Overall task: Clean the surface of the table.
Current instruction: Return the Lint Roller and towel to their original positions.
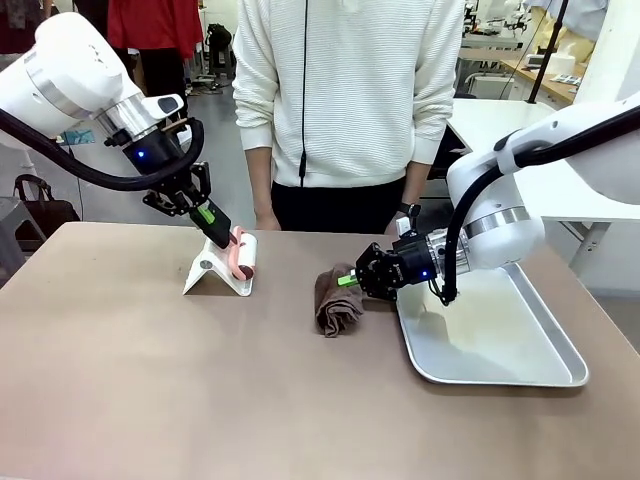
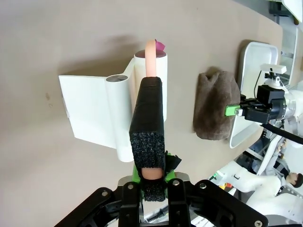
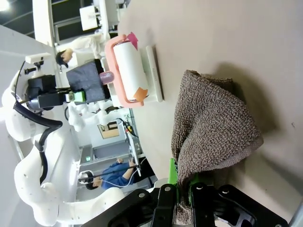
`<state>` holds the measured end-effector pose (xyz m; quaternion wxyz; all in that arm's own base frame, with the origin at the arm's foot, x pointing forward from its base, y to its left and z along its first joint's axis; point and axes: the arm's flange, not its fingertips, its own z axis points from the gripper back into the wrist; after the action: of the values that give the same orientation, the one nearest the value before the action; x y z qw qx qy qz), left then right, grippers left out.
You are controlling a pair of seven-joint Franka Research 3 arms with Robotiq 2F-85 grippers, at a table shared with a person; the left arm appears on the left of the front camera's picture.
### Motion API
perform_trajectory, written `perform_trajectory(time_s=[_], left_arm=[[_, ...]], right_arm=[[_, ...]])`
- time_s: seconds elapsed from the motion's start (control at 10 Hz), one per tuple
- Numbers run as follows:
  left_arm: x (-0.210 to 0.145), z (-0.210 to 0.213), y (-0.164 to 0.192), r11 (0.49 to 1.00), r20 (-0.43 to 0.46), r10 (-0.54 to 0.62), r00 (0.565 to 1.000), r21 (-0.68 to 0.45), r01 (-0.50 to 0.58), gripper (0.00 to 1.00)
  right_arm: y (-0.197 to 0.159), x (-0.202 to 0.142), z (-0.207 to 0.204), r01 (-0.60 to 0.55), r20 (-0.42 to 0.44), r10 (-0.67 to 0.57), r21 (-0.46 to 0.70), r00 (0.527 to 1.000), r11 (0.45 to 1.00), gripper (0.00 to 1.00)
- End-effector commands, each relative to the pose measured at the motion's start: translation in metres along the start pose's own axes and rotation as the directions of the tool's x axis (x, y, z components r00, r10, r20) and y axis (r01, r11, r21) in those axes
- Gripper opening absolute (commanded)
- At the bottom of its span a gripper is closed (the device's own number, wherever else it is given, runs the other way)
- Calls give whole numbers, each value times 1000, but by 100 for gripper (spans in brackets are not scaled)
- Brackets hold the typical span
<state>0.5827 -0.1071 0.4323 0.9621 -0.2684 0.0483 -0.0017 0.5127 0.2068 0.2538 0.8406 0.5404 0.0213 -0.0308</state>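
Cloth pinched between green pads

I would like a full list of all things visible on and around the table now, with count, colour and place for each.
Large rectangular taupe-brown table: one, brown, spans the front view.
Lint roller with pink frame and white roll: one, pink and white, left of centre, its black foam handle clamped by the left gripper.
White plastic roller stand: one, white, under the roller.
Crumpled brown towel cloth: one, brown, centre of the table, an edge pinched by the right gripper.
Shallow silver metal tray: one, silver, right side of the table.
Person in a white sweater: one, standing at the far edge.
Left gripper: one, black with green pads, shut.
Right gripper: one, black with green pads, shut.
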Motion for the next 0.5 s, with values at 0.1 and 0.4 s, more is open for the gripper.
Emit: perform_trajectory(time_s=[0.1, 0.4], left_arm=[[7, -9, 0, 998, -22, 53, 998, 24, -52, 20], [11, -8, 3, 998, -25, 63, 998, 23, -63, 20]], right_arm=[[3, 3, -3, 18, 6, -18, 22, 1000, 1000, 9], [2, 4, -3, 21, 9, -21, 24, 1000, 999, 9]])
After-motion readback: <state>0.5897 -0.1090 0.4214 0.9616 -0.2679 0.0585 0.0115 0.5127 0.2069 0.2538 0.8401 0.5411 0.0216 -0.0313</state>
